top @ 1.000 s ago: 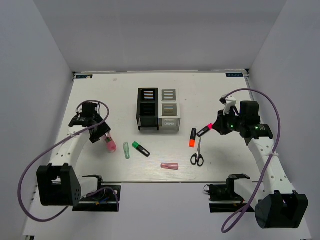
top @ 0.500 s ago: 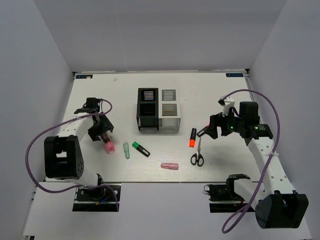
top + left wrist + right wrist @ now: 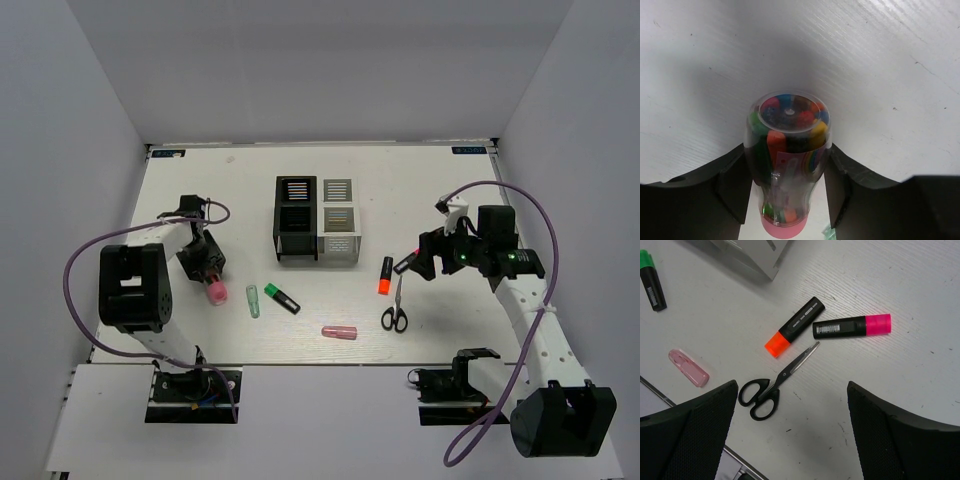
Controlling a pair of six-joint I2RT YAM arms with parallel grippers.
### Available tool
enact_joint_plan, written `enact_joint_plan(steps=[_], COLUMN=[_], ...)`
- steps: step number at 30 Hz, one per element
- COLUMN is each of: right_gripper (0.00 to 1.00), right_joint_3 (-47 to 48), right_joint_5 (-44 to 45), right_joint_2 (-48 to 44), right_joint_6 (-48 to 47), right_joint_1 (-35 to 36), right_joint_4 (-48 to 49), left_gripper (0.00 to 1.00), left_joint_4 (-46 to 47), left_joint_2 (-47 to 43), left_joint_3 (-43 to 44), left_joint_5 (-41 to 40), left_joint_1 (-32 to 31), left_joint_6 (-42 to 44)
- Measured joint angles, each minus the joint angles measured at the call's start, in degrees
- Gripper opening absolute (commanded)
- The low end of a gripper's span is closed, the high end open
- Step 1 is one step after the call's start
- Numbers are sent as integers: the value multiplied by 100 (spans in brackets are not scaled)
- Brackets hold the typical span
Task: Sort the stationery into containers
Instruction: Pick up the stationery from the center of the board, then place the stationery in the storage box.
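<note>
My left gripper (image 3: pixel 787 150) is shut on a clear tube (image 3: pixel 787 150) with a pink cap, full of coloured pieces; both fingers (image 3: pixel 735 185) press its sides. From above, its pink cap (image 3: pixel 213 292) shows at the table's left. My right gripper (image 3: pixel 792 390) hangs open and holds nothing, above the black scissors (image 3: pixel 775 382), an orange highlighter (image 3: pixel 794 326) and a pink highlighter (image 3: pixel 852 326), all lying loose. A green highlighter (image 3: pixel 282 298), a pale green tube (image 3: pixel 252 300) and a pink tube (image 3: pixel 339 332) lie at front centre. The black container (image 3: pixel 296 218) and white container (image 3: pixel 338 220) stand side by side mid-table.
The white container's corner (image 3: pixel 755 255) sits just beyond the highlighters in the right wrist view. The table's front edge (image 3: pixel 330 364) runs close in front of the pink tube and scissors. Grey walls close in both sides and the back.
My right gripper has opened and dropped the pink highlighter beside the orange one. My left arm has swung round, and its jaws widened briefly and closed again on the capped tube.
</note>
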Motion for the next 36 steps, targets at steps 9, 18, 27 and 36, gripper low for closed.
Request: enact_joint_plan(steps=[9,18,27,36], right_gripper=[0,28,0,0], right_joint_3=[-37,-39,-39,-352], right_joint_5=[-87,-669,-1379,-2249], right_joint_2=[0,153,195,129], right_joint_6=[-70,-444,-920,-1989], right_joint_1=[0,0,0,0], right_joint_4=[-20,-164,-365,-581], left_gripper=[1,1,1,1], left_joint_4=[-490,608,3595,6057], left_joint_2=[-297,-1014,-988,-177], left_joint_3=[592,2350,1464,1088], left_joint_5=[22,509,1257,1550], left_joint_1=[-380,-2304,-2889,-2879], left_joint_6=[175,831,2321,3274])
